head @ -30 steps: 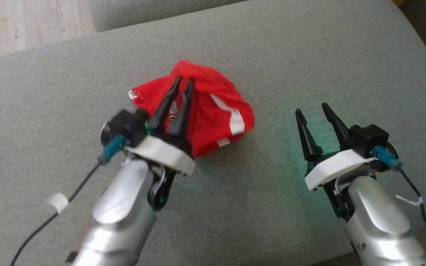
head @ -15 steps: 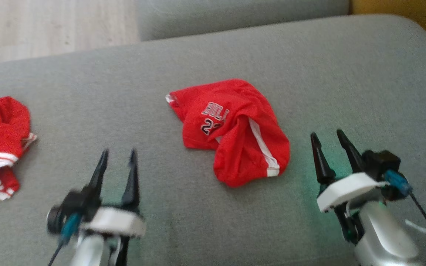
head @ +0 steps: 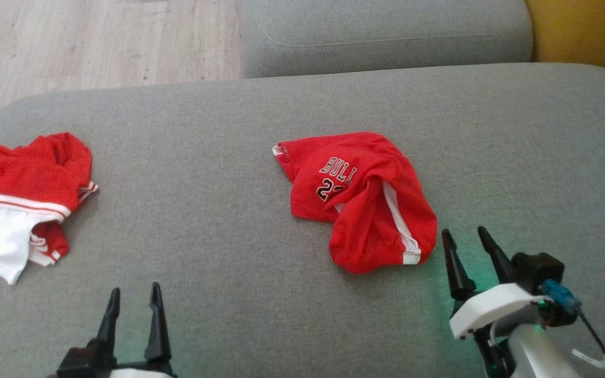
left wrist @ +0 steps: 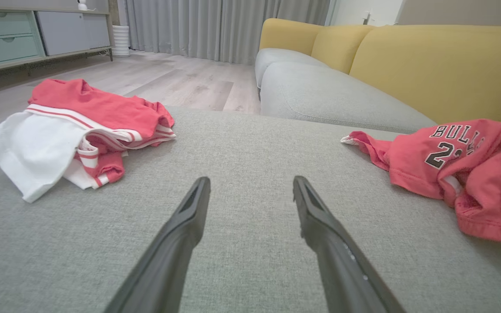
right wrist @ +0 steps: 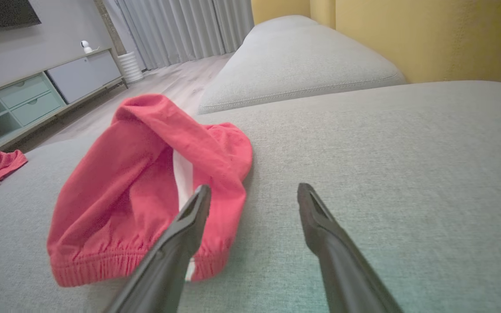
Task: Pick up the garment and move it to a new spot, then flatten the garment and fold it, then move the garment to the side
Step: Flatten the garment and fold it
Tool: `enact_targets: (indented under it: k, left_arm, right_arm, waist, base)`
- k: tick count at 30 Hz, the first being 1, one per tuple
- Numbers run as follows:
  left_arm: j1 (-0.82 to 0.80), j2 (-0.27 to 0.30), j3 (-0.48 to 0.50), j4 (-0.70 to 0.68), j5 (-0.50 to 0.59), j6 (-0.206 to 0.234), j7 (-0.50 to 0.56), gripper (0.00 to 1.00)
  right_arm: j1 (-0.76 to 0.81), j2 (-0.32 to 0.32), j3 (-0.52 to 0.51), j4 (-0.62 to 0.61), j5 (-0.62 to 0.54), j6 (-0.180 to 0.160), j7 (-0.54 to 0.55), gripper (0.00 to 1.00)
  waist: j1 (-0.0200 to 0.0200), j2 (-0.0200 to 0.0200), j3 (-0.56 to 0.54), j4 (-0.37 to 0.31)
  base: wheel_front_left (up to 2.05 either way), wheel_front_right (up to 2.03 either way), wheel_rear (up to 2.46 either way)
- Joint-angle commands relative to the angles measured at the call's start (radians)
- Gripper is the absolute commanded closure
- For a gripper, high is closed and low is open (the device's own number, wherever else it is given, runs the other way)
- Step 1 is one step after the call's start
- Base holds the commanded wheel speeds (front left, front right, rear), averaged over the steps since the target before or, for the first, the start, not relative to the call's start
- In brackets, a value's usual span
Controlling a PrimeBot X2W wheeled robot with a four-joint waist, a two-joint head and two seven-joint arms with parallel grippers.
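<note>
Shorts (head: 360, 199), red, crumpled on sofa (head: 202, 157). Left gripper (head: 134, 287) jaws apart, empty, well clear of shorts. Right gripper (head: 463, 231) jaws apart, empty, just beside shorts.

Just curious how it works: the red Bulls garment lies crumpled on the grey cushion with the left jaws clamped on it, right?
Not clamped: the red Bulls garment lies crumpled on the grey cushion, but the left jaws stand open, apart from it, as the left wrist view shows.
</note>
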Motion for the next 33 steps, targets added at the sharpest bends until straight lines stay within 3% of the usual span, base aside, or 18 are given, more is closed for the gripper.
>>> enact_targets:
  k: [1,10,20,21,22,25,29,33]
  left_arm:
    - [-0.034,0.001,0.023,-0.036,-0.003,0.004,-0.005,0.00]
    - [-0.079,0.001,-0.037,-0.025,-0.021,0.006,-0.005,0.00]
    - [-0.101,0.001,-0.055,-0.020,-0.031,0.007,-0.005,0.00]
    - [-0.101,0.001,-0.054,-0.019,-0.031,0.007,-0.005,0.00]
    - [-0.102,0.001,-0.053,-0.018,-0.032,0.006,-0.005,0.00]
    - [-0.105,0.001,-0.054,-0.012,-0.035,0.004,-0.005,0.00]
    - [-0.109,0.001,-0.058,-0.004,-0.039,0.006,-0.005,0.00]
    - [-0.111,0.001,-0.062,-0.004,-0.046,0.006,-0.005,0.00]
  right_arm:
    - [-0.021,0.004,0.030,-0.029,-0.002,-0.001,-0.004,0.00]
    - [-0.054,0.020,0.162,0.043,0.031,-0.001,-0.004,0.00]
    - [-0.100,0.025,0.161,0.122,0.029,-0.001,-0.004,0.00]
    - [-0.100,0.025,0.162,0.129,0.029,-0.001,-0.004,0.11]
    - [-0.101,0.026,0.163,0.135,0.029,-0.001,-0.004,0.40]
    - [-0.102,0.026,0.164,0.159,0.027,-0.001,-0.004,1.00]
    - [-0.107,0.022,0.148,0.168,0.021,-0.001,-0.004,1.00]
    - [-0.124,-0.015,0.102,0.096,0.001,-0.001,-0.004,1.00]
  waist:
    - [0.0001,-0.0001,0.003,0.004]
    - [0.0001,-0.0001,0.044,0.037]
    - [0.0001,-0.0001,0.086,0.064]
    - [0.0001,-0.0001,0.088,0.064]
    - [0.0001,-0.0001,0.090,0.065]
    - [0.0001,-0.0001,0.092,0.065]
    - [0.0001,-0.0001,0.087,0.061]
    - [0.0001,-0.0001,0.074,0.056]
  base:
    - [0.00,0.00,0.00]
    - [0.00,0.00,0.00]
    - [0.00,0.00,0.00]
    - [0.00,0.00,0.00]
    - [0.00,0.00,0.00]
    - [0.00,0.00,0.00]
    - [0.00,0.00,0.00]
    - [0.00,0.00,0.00]
